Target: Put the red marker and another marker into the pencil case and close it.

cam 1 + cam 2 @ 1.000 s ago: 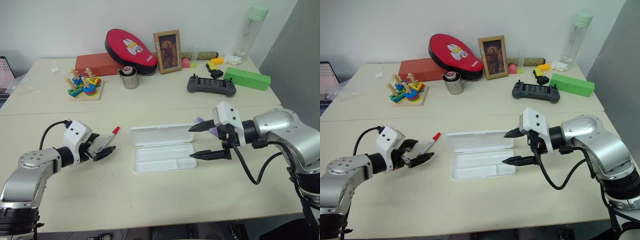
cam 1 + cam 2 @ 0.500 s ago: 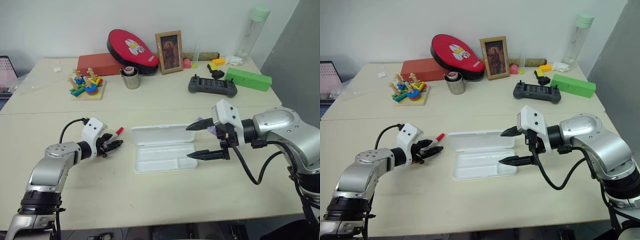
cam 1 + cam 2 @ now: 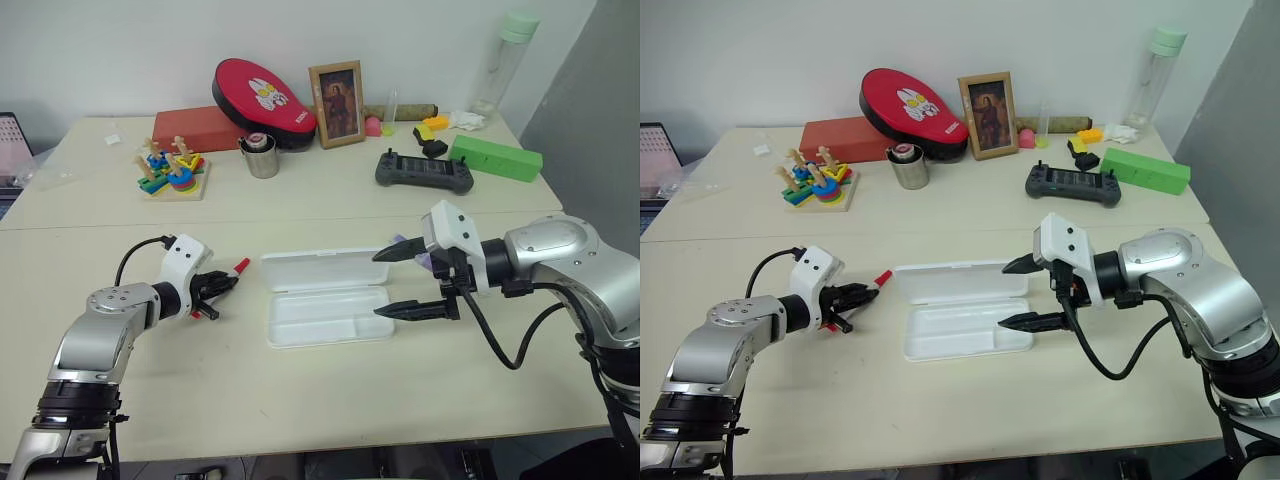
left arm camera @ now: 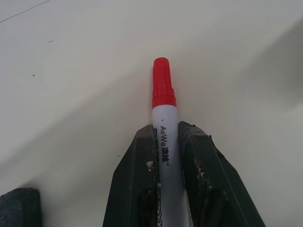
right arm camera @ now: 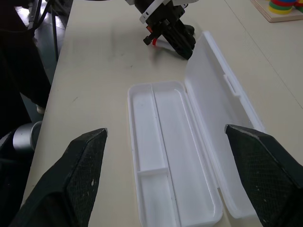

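Observation:
The red marker (image 4: 164, 118) is clamped between the fingers of my shut left gripper (image 3: 215, 287), low over the table with its red cap (image 3: 241, 265) pointing at the pencil case. The white pencil case (image 3: 322, 270) lies open at the table's middle, lid tilted up behind the empty moulded tray (image 5: 175, 156). My right gripper (image 3: 385, 285) hovers open at the case's right end, one finger over the lid and one over the tray. The purple marker (image 3: 400, 241) lies on the table just behind that gripper, mostly hidden by it.
Along the back of the table stand a green box (image 3: 495, 157), a black controller (image 3: 423, 170), a metal cup (image 3: 262, 158), a wooden stacking toy (image 3: 170, 172), a red box (image 3: 195, 126), a picture frame (image 3: 336, 103) and a bottle (image 3: 505, 55).
My left gripper's fingers have closed from wide open onto the red marker's barrel, and the hand has edged toward the case. The right arm has held still.

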Robot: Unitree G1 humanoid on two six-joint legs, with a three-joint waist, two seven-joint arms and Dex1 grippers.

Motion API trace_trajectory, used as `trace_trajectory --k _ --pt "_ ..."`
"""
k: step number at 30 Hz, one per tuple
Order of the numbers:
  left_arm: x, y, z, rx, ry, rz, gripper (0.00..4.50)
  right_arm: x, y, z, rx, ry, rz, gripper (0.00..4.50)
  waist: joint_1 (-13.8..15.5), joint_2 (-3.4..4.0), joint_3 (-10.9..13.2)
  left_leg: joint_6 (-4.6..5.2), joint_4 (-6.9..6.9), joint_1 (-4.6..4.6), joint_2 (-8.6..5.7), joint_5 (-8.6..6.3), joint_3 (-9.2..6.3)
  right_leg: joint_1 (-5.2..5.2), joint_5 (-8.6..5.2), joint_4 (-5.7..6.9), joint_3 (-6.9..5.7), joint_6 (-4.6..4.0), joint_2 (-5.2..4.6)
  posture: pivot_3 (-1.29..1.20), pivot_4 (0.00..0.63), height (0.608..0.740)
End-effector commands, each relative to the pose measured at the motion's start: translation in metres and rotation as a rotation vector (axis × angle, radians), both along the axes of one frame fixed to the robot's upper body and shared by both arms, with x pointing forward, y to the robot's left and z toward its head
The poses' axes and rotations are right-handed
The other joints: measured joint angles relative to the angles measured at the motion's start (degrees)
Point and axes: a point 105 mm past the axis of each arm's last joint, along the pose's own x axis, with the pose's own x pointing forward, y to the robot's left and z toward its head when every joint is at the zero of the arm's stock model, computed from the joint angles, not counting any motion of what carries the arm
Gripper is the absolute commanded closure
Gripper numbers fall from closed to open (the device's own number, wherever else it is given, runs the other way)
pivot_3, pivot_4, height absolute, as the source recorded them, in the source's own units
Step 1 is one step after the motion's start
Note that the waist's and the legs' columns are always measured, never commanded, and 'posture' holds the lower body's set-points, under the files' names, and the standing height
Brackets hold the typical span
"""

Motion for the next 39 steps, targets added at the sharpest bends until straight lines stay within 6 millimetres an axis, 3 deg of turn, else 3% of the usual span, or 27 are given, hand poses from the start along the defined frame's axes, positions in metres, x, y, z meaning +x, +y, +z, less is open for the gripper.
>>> trace_trajectory --k 1,3,8,13,17,23,27,34,39 --pt "-0.008 0.003 -0.007 0.029 0.037 -0.008 4.09 -0.005 0.0 0.01 0.009 -0.04 0.029 0.33 0.0 0.0 0.0 0.0 0.0 0.0 0.0 0.0 0.0 0.0 0.0 0.0 0.0 0.0 0.0 0.0 0.15 0.74" --pt "-0.009 0.007 -0.004 0.038 0.025 0.003 4.09 -0.002 -0.001 0.01 0.006 -0.046 0.016 0.33 0.0 0.0 0.0 0.0 0.0 0.0 0.0 0.0 0.0 0.0 0.0 0.0 0.0 0.0 0.0 0.0 0.15 0.74" --pt "-0.037 0.008 0.021 0.137 0.004 -0.119 4.09 -0.002 -0.003 0.006 -0.008 -0.047 0.009 0.33 -0.6 0.0 0.0 0.0 -0.02 0.0 0.02 0.0 0.06 -0.05 0.0 -0.02 0.08 0.0 0.0 0.0 0.15 0.74" --pt "-0.073 -0.012 0.041 0.274 0.005 -0.397 4.09 -0.002 -0.004 0.006 -0.01 -0.041 0.006 0.33 -0.1 0.05 0.0 0.0 -0.09 -0.05 0.05 0.0 0.06 -0.12 -0.01 -0.03 0.05 -0.02 0.01 0.0 0.15 0.74" --pt "-0.082 -0.027 0.05 0.338 -0.003 -0.547 4.09 -0.004 -0.004 0.004 -0.015 -0.023 0.015 0.33 0.4 0.06 0.0 0.0 -0.06 -0.04 0.04 0.0 0.07 -0.08 -0.01 -0.06 0.03 -0.02 -0.01 0.0 0.15 0.74" --pt "-0.075 -0.067 0.065 0.325 -0.093 -0.718 4.09 -0.006 -0.004 0.002 -0.015 -0.009 0.022 0.33 0.3 0.06 0.0 0.01 -0.01 -0.03 0.03 0.0 0.08 -0.05 -0.02 -0.05 0.05 0.02 0.02 0.0 0.15 0.74" --pt "-0.067 -0.081 0.065 0.317 -0.127 -0.751 4.09 -0.006 -0.004 0.002 -0.018 -0.006 0.024 0.33 0.1 0.05 0.0 0.01 0.0 -0.05 0.03 0.0 0.09 -0.05 -0.01 -0.05 0.08 0.0 0.04 0.0 0.15 0.74" --pt "-0.055 -0.127 0.045 0.292 -0.149 -0.858 4.09 -0.009 -0.016 -0.002 -0.062 0.008 0.004 0.33 0.1 0.04 0.1 0.01 0.01 -0.1 0.03 0.0 0.08 -0.06 -0.01 -0.04 0.07 0.0 0.08 0.0 0.15 0.74" --pt "-0.053 -0.141 0.037 0.281 -0.18 -0.843 4.09 -0.01 -0.015 -0.001 -0.057 0.008 0.0 0.33 -0.1 0.05 0.1 0.02 0.01 -0.06 0.07 0.0 0.07 -0.08 -0.01 -0.02 0.09 0.0 0.13 0.0 0.15 0.74"
